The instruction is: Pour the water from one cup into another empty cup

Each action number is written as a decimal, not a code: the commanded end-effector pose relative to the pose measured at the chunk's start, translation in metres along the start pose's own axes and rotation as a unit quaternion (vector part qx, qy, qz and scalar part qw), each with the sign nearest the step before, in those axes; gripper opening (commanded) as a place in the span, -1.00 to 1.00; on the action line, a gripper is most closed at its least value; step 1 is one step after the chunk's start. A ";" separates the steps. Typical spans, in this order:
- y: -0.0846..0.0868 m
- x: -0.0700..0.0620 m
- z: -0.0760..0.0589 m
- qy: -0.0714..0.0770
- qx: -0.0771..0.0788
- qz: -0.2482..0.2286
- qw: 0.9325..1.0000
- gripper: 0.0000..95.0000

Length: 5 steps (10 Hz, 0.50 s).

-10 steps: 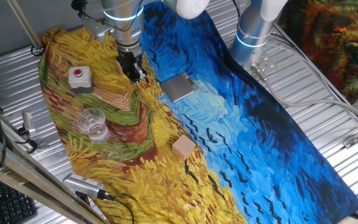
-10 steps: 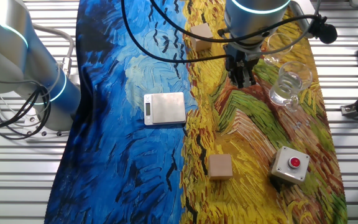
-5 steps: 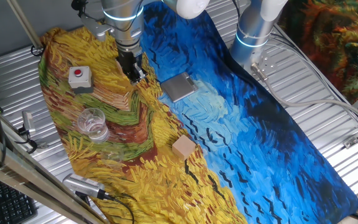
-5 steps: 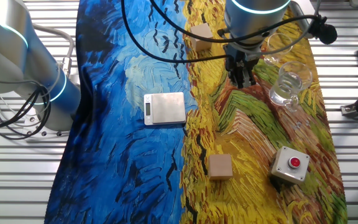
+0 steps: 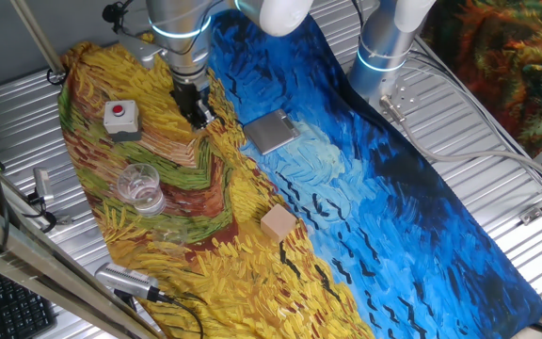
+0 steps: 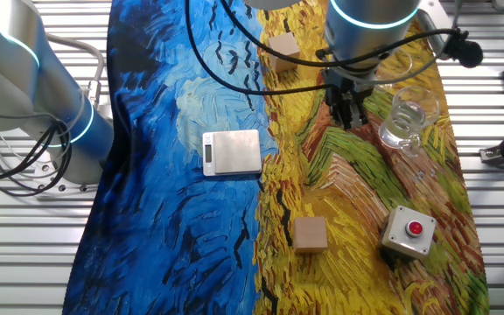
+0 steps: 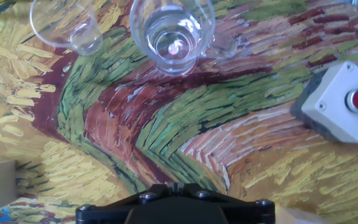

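A clear handled cup with water [image 7: 173, 32] stands on the yellow part of the painted cloth; it also shows in the other fixed view [image 6: 407, 121]. An empty clear cup [image 7: 65, 25] stands just beside it, seen too in the other fixed view [image 6: 394, 63]. In one fixed view the two cups [image 5: 142, 186] overlap. My gripper [image 6: 350, 112] hangs well above the cloth, shut and empty, a short way from the water cup; it also shows in both fixed views [image 5: 197, 115]. In the hand view only the dark gripper body [image 7: 174, 204] shows at the bottom edge.
A grey box with a red button [image 6: 407, 232] sits near the cups. Two wooden blocks [image 6: 310, 234] [image 6: 283, 45] and a small scale [image 6: 232, 150] lie on the cloth. A second arm [image 6: 33, 79] stands at the table edge.
My gripper has shifted slightly sideways toward the cups. The cups and other things have not moved.
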<state>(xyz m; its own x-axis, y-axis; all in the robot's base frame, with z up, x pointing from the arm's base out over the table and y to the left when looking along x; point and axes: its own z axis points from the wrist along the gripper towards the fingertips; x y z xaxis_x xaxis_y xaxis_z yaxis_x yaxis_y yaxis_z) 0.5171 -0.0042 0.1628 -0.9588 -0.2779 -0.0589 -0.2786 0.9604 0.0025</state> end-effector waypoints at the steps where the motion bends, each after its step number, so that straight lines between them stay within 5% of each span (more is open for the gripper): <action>1: 0.000 -0.002 0.000 0.001 0.000 -0.003 1.000 -1.00; 5: 0.001 0.000 -0.002 0.001 -0.001 -0.009 1.000 -1.00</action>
<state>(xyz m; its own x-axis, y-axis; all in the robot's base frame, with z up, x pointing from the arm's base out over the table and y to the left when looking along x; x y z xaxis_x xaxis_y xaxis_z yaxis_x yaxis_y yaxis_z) 0.5163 -0.0033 0.1659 -0.9536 -0.2958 -0.0559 -0.2966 0.9550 0.0059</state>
